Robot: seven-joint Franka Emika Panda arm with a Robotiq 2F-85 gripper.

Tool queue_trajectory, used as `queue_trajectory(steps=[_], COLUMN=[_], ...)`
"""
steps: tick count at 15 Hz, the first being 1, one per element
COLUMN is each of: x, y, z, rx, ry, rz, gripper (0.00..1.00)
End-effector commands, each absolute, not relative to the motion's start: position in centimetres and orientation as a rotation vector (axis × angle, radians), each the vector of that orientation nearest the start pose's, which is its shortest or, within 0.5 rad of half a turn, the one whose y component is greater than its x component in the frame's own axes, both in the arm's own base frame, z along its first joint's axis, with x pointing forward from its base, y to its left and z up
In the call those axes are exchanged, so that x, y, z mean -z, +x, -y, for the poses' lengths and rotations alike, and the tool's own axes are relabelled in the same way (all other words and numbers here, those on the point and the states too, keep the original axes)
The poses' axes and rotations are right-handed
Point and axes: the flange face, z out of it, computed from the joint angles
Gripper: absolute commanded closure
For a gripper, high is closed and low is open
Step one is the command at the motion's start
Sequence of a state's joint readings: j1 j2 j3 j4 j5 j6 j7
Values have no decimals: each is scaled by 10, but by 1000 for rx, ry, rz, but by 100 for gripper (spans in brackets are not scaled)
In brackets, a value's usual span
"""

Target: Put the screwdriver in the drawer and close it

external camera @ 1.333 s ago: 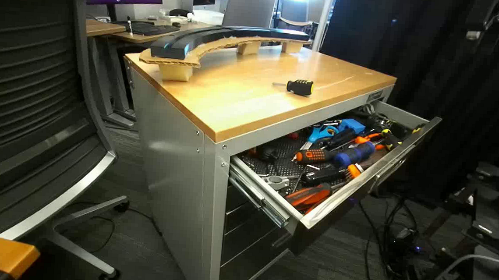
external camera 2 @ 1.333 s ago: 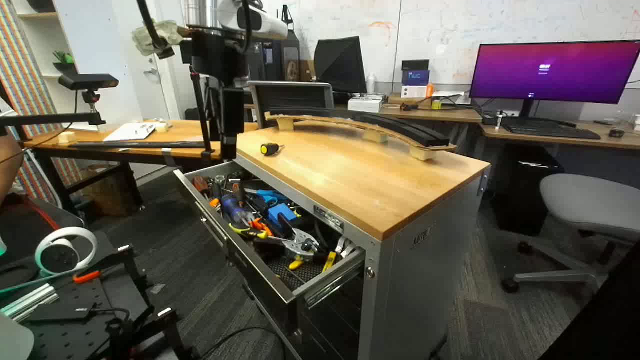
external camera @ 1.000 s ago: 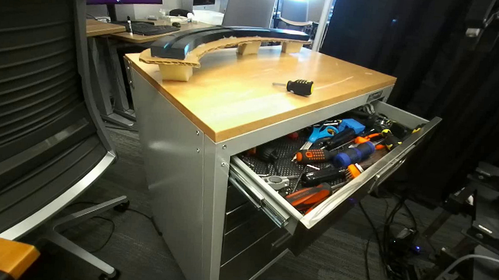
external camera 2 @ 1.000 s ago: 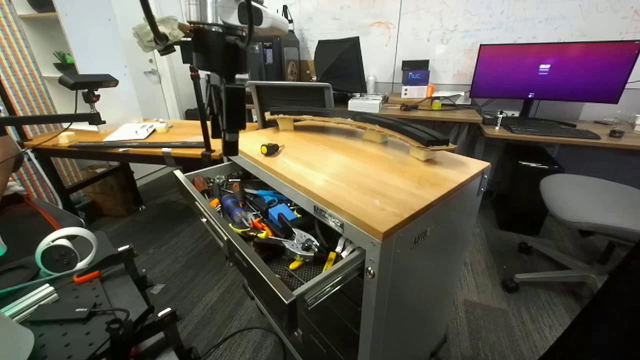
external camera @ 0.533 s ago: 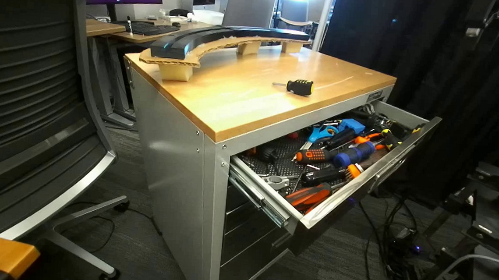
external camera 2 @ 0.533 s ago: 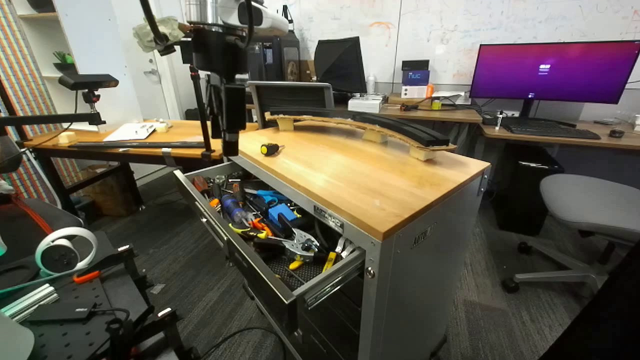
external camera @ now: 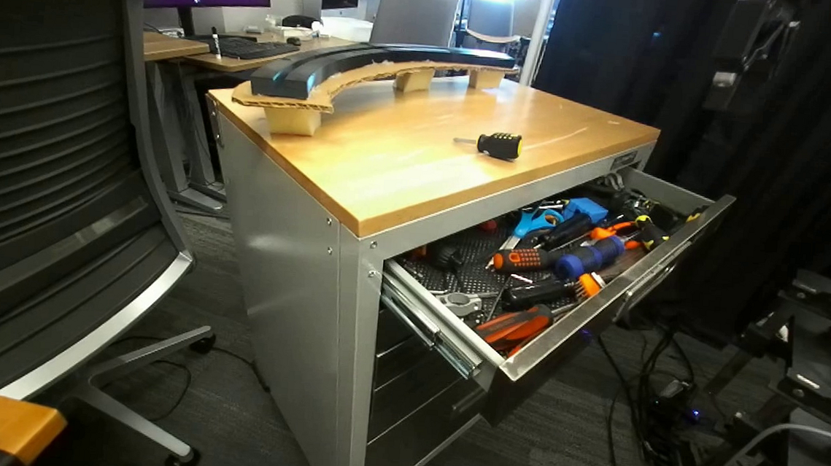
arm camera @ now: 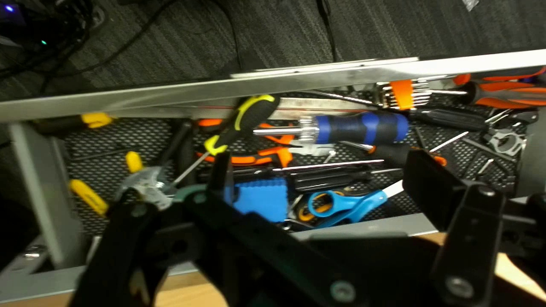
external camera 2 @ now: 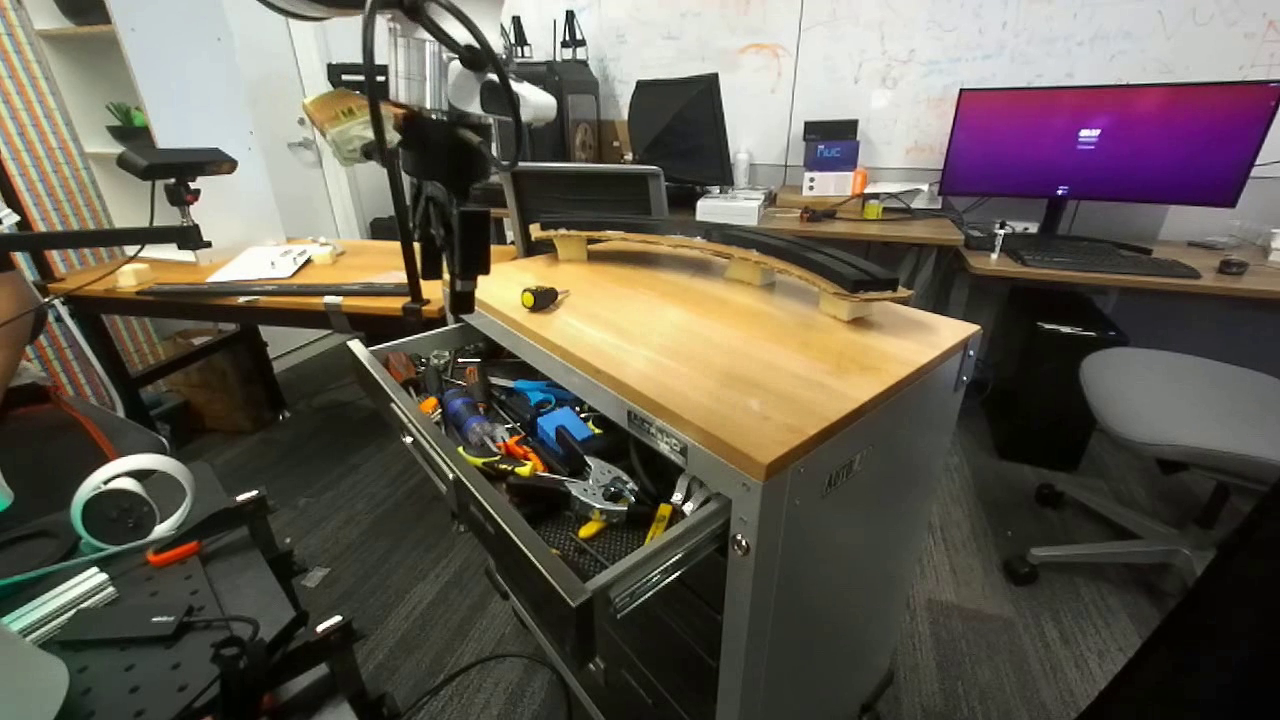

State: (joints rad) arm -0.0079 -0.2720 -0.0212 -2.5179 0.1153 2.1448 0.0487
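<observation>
The screwdriver [external camera: 500,145] is short and stubby, with a black handle and yellow end. It lies on the wooden benchtop near the edge above the drawer, and it also shows in an exterior view [external camera 2: 540,298]. It is out of the wrist view. The drawer [external camera: 616,298] is pulled out and full of tools; its front rim crosses the wrist view [arm camera: 170,96] and it shows in an exterior view [external camera 2: 470,480]. My gripper [arm camera: 320,175] is open, with nothing between its fingers, above the drawer. It hangs beside the bench [external camera 2: 450,285], apart from the screwdriver, and shows dimly against the black curtain [external camera: 734,72].
A curved black track [external camera: 391,63] on cardboard and foam blocks runs along the far side of the benchtop. In the drawer lie blue scissors [arm camera: 345,207], a blue-handled driver [arm camera: 358,128] and orange-handled tools. An office chair [external camera: 62,164] stands beside the cabinet.
My gripper has moved toward the bench, leftward in an exterior view, and the wrist above it has shifted and turned. The screwdriver and the open drawer have not moved.
</observation>
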Motion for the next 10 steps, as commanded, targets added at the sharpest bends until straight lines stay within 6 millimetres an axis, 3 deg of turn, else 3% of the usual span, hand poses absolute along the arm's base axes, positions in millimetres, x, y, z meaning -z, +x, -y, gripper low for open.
queue_trajectory(steps=[1, 3, 6, 10], x=[-341, -325, -311, -298], y=[467, 488, 519, 557], z=[-72, -112, -146, -161], rx=[-94, -32, 122, 309], ry=[-3004, -3006, -3014, -3082], rz=[-98, -27, 0, 30], gripper=[0, 0, 0, 0])
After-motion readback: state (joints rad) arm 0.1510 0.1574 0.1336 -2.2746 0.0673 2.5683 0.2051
